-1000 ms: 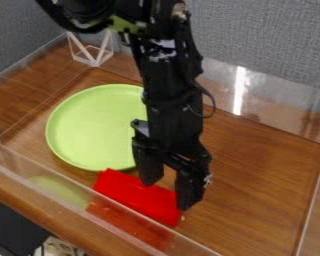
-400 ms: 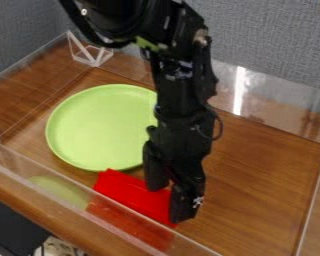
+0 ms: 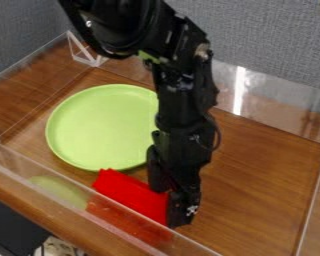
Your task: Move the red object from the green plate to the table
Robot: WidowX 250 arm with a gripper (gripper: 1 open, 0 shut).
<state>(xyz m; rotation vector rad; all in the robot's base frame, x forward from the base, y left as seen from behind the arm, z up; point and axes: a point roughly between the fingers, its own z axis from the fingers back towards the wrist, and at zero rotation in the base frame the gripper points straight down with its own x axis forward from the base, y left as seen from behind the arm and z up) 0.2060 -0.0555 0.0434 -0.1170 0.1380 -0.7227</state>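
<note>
The red object (image 3: 129, 192) is a glossy red block lying at the front of the table (image 3: 263, 170), by the front right rim of the green plate (image 3: 96, 120). Whether its left end rests on the rim I cannot tell. My gripper (image 3: 171, 192) points straight down over the block's right end. It is open, with one dark finger behind the block and one in front of it. The arm hides the plate's right edge.
Clear acrylic walls (image 3: 276, 90) edge the table on all sides, and the front wall stands close to the block. A white wire-frame stand (image 3: 85, 48) sits at the back left corner.
The gripper has sunk toward the block and rolled about its own axis, so its fingers now straddle the block's right end. The block and the plate have stayed put.
</note>
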